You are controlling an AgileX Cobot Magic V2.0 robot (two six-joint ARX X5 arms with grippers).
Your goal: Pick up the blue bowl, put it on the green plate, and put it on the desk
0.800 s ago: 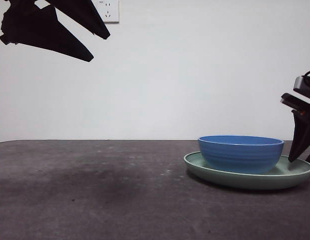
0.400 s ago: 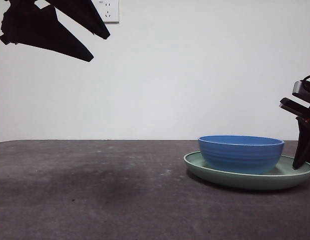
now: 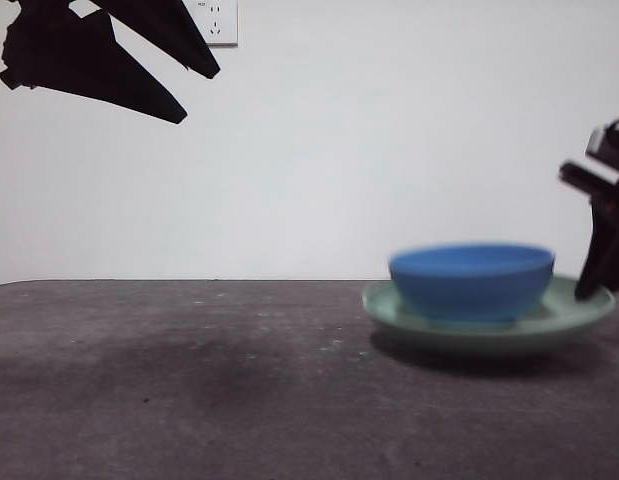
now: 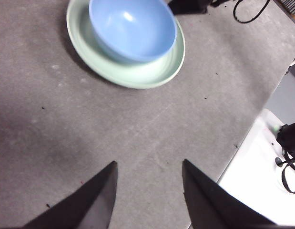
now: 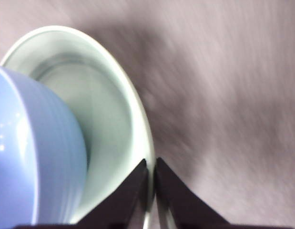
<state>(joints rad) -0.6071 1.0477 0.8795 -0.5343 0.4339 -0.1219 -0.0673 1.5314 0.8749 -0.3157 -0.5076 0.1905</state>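
since half a second ago the green plate has risen off the table at its right edge, tilted and blurred, with the blue bowl riding in it. right end effector is clamped on the plate's rim at the plate's 3 o'clock side in the front view, jaws nearly together with the rim between them. left end effector hangs high toward 10 o'clock, jaws spread apart and holding nothing, well apart from the plate.
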